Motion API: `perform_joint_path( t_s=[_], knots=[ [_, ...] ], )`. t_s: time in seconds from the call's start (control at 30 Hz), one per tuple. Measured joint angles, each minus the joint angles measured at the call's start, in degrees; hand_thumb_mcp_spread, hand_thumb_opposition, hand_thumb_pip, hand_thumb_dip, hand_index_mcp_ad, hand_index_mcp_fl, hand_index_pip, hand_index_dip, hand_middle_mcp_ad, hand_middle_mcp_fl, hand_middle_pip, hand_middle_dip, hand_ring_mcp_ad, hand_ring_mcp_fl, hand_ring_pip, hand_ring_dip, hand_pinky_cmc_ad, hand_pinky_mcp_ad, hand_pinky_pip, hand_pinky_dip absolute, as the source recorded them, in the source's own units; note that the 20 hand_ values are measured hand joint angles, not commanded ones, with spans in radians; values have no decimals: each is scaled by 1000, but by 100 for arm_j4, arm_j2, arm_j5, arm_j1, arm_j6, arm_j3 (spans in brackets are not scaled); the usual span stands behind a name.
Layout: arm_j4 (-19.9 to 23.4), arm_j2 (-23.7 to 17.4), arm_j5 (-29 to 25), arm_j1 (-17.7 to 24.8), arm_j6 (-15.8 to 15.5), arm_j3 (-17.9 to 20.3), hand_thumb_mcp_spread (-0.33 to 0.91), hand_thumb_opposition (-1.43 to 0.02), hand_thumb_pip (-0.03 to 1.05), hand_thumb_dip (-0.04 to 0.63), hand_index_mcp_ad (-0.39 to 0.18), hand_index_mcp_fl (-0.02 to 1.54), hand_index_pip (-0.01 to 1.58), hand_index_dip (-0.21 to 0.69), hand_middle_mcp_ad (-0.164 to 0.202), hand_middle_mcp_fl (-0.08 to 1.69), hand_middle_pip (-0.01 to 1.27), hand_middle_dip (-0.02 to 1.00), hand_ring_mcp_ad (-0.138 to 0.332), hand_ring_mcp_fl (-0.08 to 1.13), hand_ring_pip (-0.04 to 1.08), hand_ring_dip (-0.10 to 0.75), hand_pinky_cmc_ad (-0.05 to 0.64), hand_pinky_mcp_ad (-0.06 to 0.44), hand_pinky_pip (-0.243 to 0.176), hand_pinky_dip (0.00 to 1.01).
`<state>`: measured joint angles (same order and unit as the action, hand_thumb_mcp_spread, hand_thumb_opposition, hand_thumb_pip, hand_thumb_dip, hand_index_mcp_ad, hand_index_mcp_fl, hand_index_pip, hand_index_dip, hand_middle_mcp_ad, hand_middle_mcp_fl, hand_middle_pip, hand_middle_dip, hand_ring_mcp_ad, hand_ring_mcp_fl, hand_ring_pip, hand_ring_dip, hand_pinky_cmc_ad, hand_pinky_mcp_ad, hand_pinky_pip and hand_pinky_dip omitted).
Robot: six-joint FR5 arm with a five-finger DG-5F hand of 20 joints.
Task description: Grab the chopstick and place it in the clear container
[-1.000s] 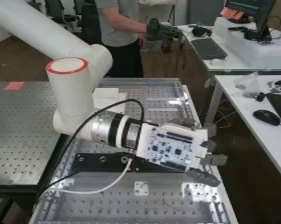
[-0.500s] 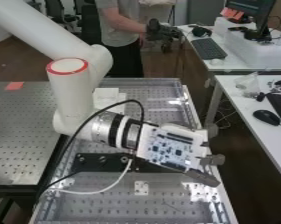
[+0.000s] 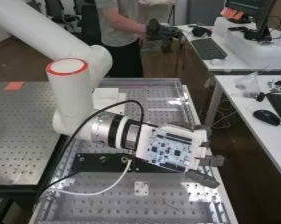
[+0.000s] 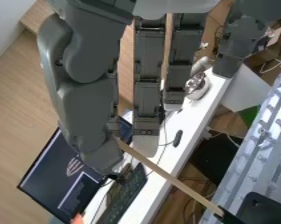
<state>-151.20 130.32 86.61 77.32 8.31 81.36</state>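
Note:
The hand [image 3: 169,148] is over the right part of the perforated bench top in the high view, with its fingers toward the bench's right edge. In the wrist view the hand [image 4: 91,107] is shut on a thin wooden chopstick [image 4: 169,176], pinched near one end between grey fingertips. The stick slants away from the fingertips, and its far end meets something dark. Which thing is the clear container I cannot tell.
A black bracket [image 3: 101,162] is mounted across the bench [image 3: 97,207], with cables looping above it. White blocks [image 3: 107,96] sit farther back. The desk [image 3: 232,107] at the right holds a mouse [image 3: 266,117] and a crumpled clear plastic item [image 3: 247,84].
The hand has turned very slightly at the wrist, its lower fingertips dipping a little. The rest of the arm looks unchanged.

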Motion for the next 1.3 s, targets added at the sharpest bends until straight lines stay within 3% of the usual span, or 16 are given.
perform_joint_path(
  t_s=[0.3, 0.47, 0.6, 0.7, 0.8, 1.03, 1.27, 1.3],
  knots=[
    [-16, -1, 38, -4, -18, -8, 733, -986, 344, 346, -311, 1009, 712, 403, -30, 1203, 178, 848, 24, 506, 124, 429, 365, 314, 3, 154],
    [-29, -3, 73, -8, -39, -24, 738, -990, 356, 354, -312, 1028, 590, 407, -26, 1173, 169, 848, 19, 525, 124, 429, 361, 311, 3, 154],
    [-30, -14, 57, -8, -56, -17, 723, -958, 358, 354, -309, 941, 513, 405, -26, 1161, 166, 848, 19, 525, 124, 429, 365, 311, 3, 154],
    [-21, -23, 9, -6, -70, -2, 719, -960, 358, 354, -309, 953, 508, 405, -26, 1159, 166, 848, 19, 525, 126, 443, 361, 311, 0, 152],
    [10, -34, -22, -6, -74, 23, 738, -974, 374, 347, -309, 1045, 599, 403, -24, 1190, 178, 848, 19, 527, 117, 449, 361, 314, 12, 152],
    [2, -39, 6, -13, -132, 22, 754, -1019, 370, 346, -314, 1049, 632, 405, -30, 1213, 194, 848, 23, 557, 122, 464, 361, 314, 19, 154],
    [55, -39, -16, 27, -158, 23, 787, -1033, 374, 346, -234, 1070, 632, 407, -35, 1227, 195, 848, 24, 579, 120, 468, 365, 314, 19, 154],
    [65, -39, -4, 27, -163, 17, 803, -1033, 370, 346, -192, 1070, 632, 407, -37, 1229, 195, 848, 24, 574, 119, 468, 365, 311, 19, 154]
  ],
)
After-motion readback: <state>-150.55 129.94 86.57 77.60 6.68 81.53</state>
